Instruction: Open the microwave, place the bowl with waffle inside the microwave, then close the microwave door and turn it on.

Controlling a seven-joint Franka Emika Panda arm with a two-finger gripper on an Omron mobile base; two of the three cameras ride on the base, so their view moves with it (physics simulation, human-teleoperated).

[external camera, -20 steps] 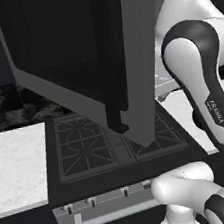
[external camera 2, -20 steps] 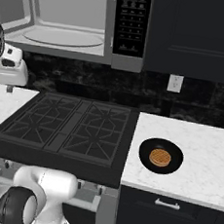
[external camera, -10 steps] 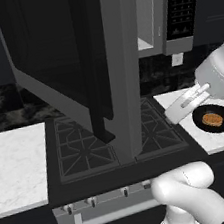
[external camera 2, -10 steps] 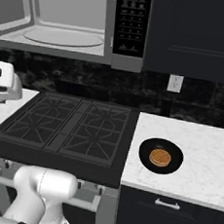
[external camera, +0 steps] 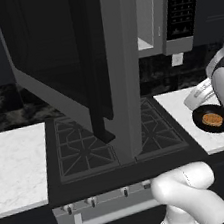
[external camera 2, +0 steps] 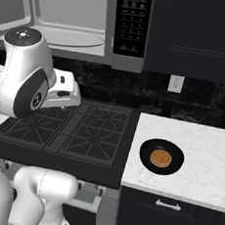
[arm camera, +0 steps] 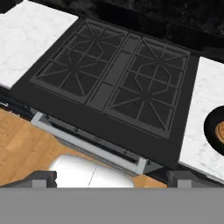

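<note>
The microwave (external camera 2: 70, 21) hangs above the stove with its cavity showing. The microwave door (external camera: 77, 63) stands swung wide open, its black bar handle (external camera: 96, 86) facing the room. A black bowl (external camera 2: 161, 156) holding the golden waffle (external camera 2: 160, 158) rests on the white counter right of the stove; the bowl (external camera: 211, 119) is also in the left base view and at the hand view's right edge (arm camera: 216, 130). My gripper (arm camera: 111, 178) is open and empty, tips far apart, looking down on the stove. The hand (external camera 2: 62, 92) hovers above the left burners, well left of the bowl.
The black gas stove (external camera 2: 68, 129) fills the space under the microwave, with knobs and an oven handle (arm camera: 87, 146) along its front. White counter (external camera: 15, 163) lies to its left. A wall outlet (external camera 2: 175, 83) sits behind the right counter. Dark cabinets (external camera 2: 196, 35) adjoin the microwave.
The arm has swung from the door side over the stove, toward the bowl's side. The microwave door stays open and the bowl has not moved.
</note>
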